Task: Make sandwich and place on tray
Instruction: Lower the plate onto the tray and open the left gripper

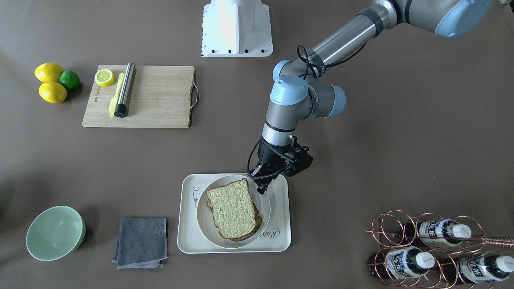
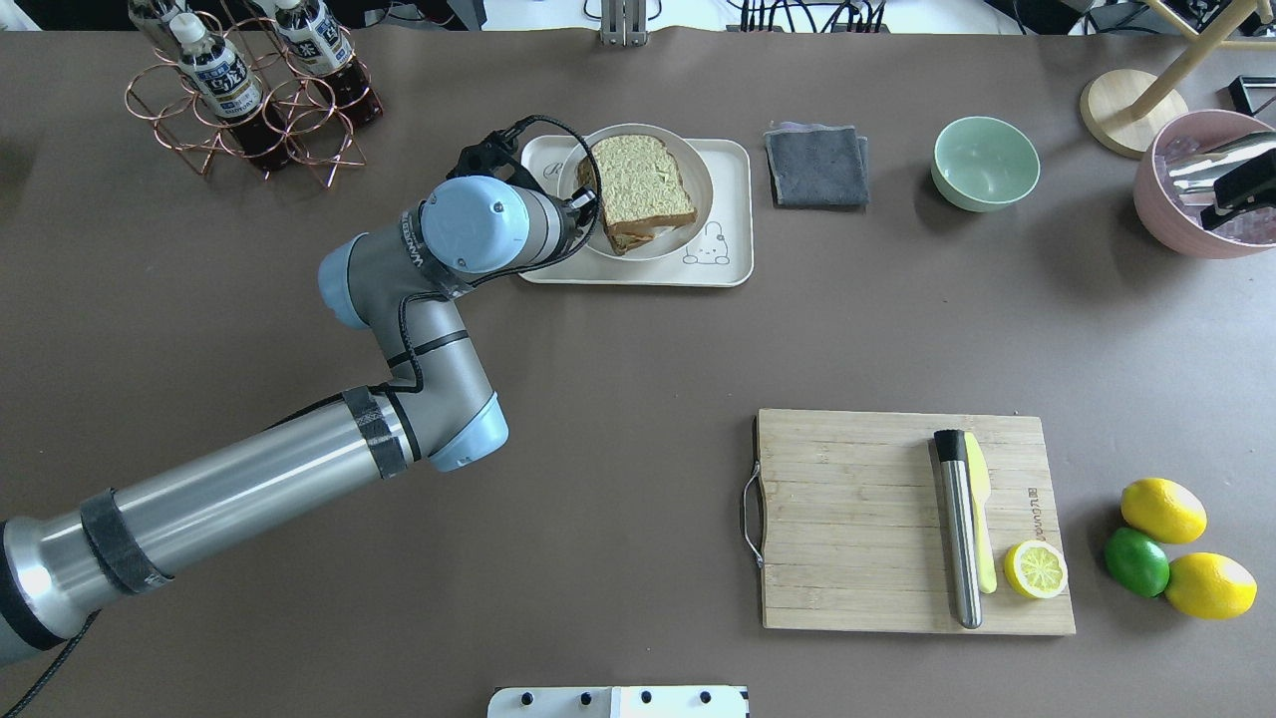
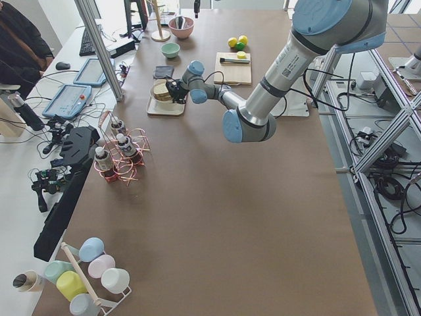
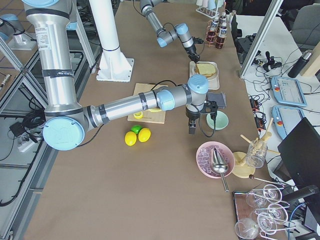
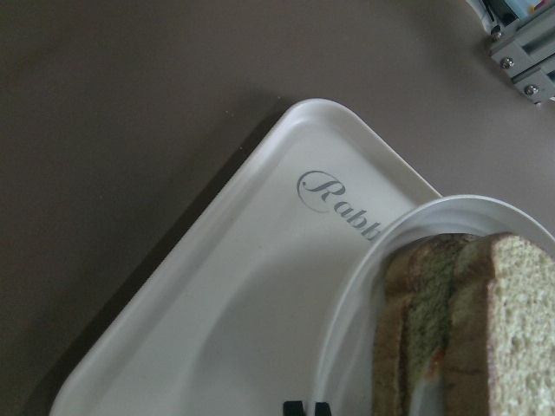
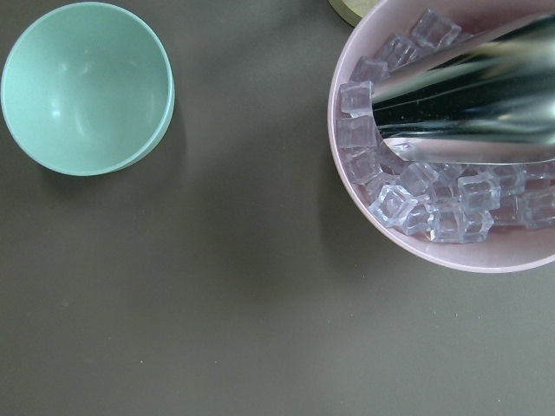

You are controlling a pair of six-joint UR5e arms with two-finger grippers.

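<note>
Resting on the round white plate point(image 1: 266, 208), the sandwich point(image 1: 234, 208) lies with its top slice a little shifted over the lower one. The plate stands inside the tray point(image 1: 188, 237). At the plate's rim, just beside a corner of the bread, the left gripper point(image 1: 263, 187) is lowered. Its jaws stand almost together and seem to pinch the rim, though the wrist view shows only their tips. Above the table, between the green bowl point(image 4: 218, 120) and the pink bowl of ice point(image 4: 212, 159), hangs the right gripper point(image 4: 191, 125). Its jaws are spread wide.
</note>
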